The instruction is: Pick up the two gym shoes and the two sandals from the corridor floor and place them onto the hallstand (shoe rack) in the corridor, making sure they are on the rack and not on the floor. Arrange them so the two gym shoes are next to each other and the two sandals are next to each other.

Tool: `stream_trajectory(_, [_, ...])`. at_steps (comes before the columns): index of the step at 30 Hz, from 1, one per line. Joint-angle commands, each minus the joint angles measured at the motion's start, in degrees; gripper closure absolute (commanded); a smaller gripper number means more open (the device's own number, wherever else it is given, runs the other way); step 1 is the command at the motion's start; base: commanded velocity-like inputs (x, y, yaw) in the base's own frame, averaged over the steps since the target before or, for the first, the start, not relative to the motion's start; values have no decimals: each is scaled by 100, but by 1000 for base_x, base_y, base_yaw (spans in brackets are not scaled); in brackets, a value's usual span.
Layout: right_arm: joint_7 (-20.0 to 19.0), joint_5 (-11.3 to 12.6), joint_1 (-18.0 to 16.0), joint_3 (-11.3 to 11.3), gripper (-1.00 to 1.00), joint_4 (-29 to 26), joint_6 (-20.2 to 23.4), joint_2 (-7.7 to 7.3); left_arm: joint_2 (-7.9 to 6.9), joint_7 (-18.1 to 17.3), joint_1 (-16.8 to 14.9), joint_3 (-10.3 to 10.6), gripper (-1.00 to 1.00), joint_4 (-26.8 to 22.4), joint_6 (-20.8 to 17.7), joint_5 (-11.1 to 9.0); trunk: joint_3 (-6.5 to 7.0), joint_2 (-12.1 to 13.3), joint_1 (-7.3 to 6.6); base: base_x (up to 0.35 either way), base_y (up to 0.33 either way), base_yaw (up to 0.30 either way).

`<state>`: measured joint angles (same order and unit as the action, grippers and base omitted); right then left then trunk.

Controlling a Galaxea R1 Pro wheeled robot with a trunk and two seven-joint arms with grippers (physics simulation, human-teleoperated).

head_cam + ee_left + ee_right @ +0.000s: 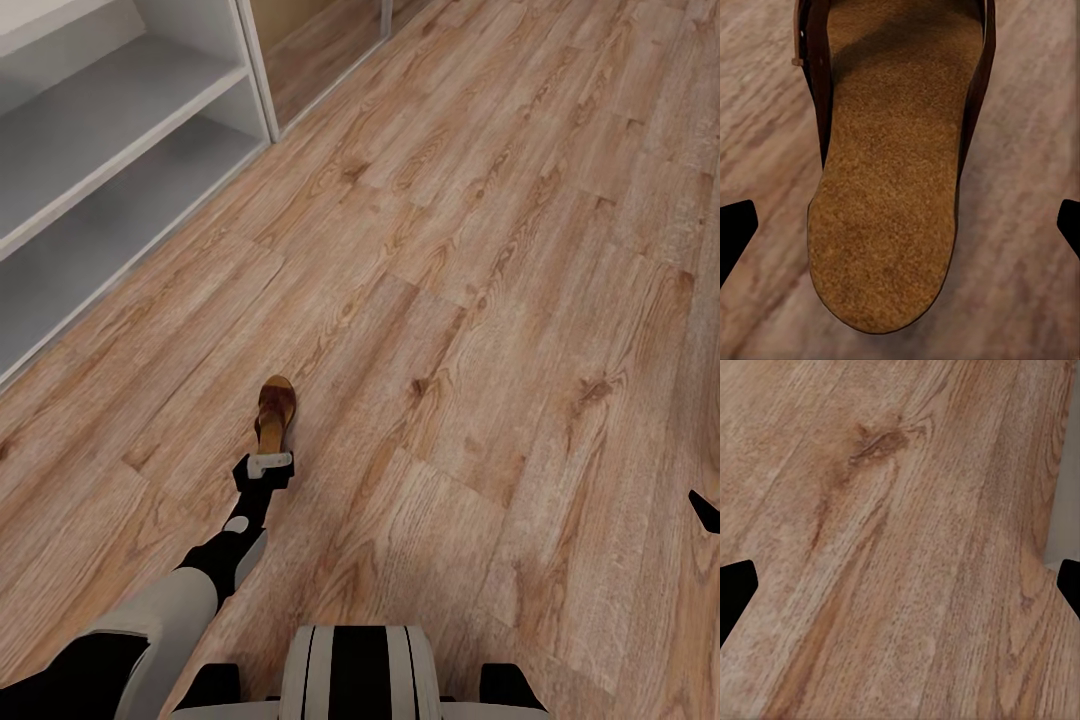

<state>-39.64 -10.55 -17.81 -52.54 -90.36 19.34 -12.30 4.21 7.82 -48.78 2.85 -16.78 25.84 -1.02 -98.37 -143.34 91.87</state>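
On the floor (480, 250), left of centre and near the robot, lies one sandal (275, 410), dark brown strap over a tan footbed, with the left gripper (900, 225) just above its heel, jaws spread wide and empty. Picking it up looks to be the step in hand; next calls for lowering and closing, then carrying it to the rack (110, 150) far left. Right gripper (900, 585) hangs released over bare planks.

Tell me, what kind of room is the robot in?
Probably a hallway in a home. There is a wood-plank floor, a low grey-white shoe rack with open shelves along one side, and a brown sandal lying on the floor in front of the left pincer.
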Motion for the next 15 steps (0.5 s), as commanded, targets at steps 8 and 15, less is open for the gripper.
stream_trajectory(8, [0,0,4,2,-100,0,0,0,-14,0,0,-6,-100,-5,-4,7,0,0,0,0,0,0])
stream_trajectory(15, [0,0,3,1,-100,1,0,0,-42,0,0,-10,-100,-34,-2,12,0,0,0,0,0,0])
